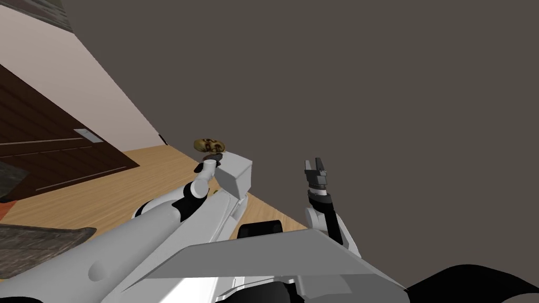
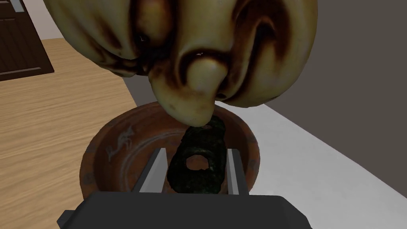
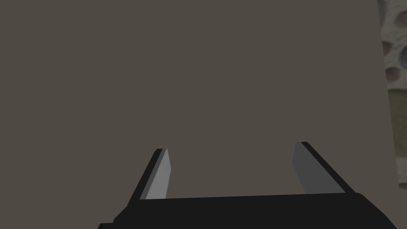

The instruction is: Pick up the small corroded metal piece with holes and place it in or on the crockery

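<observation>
Corroded dark metal piece (image 2: 196, 163), holed through, is clamped between the left jaws over the hollow of the brown bowl (image 2: 119, 147), so a release should leave it inside. The right jaws are held spread and idle, away from the bowl.

The left gripper (image 1: 213, 157) sits just beside a lumpy yellow-brown object (image 1: 209, 144) at the corner of a white box-shaped block (image 1: 235, 176), the right gripper (image 1: 314, 163) raised before a plain dark grey-brown wall (image 1: 368, 79).
</observation>
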Available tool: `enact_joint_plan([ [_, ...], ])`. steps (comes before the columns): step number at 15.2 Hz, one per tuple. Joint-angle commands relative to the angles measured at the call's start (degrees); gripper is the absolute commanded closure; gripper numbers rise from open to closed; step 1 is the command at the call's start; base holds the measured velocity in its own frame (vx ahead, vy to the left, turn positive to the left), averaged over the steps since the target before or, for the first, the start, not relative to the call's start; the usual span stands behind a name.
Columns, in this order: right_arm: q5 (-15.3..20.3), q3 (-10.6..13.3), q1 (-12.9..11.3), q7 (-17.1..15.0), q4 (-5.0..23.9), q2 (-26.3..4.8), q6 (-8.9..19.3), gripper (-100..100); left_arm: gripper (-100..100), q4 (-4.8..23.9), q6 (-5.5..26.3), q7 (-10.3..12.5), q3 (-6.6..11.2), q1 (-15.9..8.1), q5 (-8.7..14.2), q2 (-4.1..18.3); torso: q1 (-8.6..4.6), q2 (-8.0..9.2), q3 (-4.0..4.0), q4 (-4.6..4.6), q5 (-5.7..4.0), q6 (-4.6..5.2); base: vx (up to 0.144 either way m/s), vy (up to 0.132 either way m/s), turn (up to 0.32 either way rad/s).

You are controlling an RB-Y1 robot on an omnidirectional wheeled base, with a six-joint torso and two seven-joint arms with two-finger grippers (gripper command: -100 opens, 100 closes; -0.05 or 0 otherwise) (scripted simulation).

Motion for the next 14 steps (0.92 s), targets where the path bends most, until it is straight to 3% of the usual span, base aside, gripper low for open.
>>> enact_joint_plan([
  [1, 0.0, 0.0, 0.0, 0.0, 0.0, 0.0, 0.0, 0, 100, 1.6, 0.3, 1.6, -0.90, 0.8, 0.1, 1.2, 0.00, 0.00, 0.00, 0.00, 0.00, 0.00, 0.199, 0.008, 0.141],
  [3, 0.0, 0.0, 0.0, 0.0, 0.0, 0.0, 0.0, 0, 100, 1.4, 0.3, 1.0, -0.96, 0.5, 0.1, 1.1, 0.02, -0.16, -0.16, -0.15, 0.07, 0.05, 0.126, 0.005, 0.055],
  [4, 0.0, 0.0, 0.0, 0.0, 0.0, 0.0, 0.0, 0, -100, 1.7, 0.1, 1.7, -1.57, 0.5, 0.2, 1.4, 0.06, -0.11, -0.17, -0.18, 0.11, 0.10, 0.029, 0.001, 0.010],
  [8, 0.0, 0.0, 0.0, 0.0, 0.0, 0.0, 0.0, 0, -100, 1.6, 0.1, 1.8, -1.54, 0.5, 0.2, 1.4, 0.18, 0.03, -0.11, -0.18, 0.17, 0.15, 0.003, 0.000, 0.002],
  [14, 0.0, 0.0, 0.0, 0.0, 0.0, 0.0, 0.0, 0, -100, 6.6, 3.1, -0.1, -0.13, -3.1, 0.1, 5.2, -0.08, -0.14, -0.20, -0.21, 0.11, 0.14, 0.040, -0.064, 0.075],
])
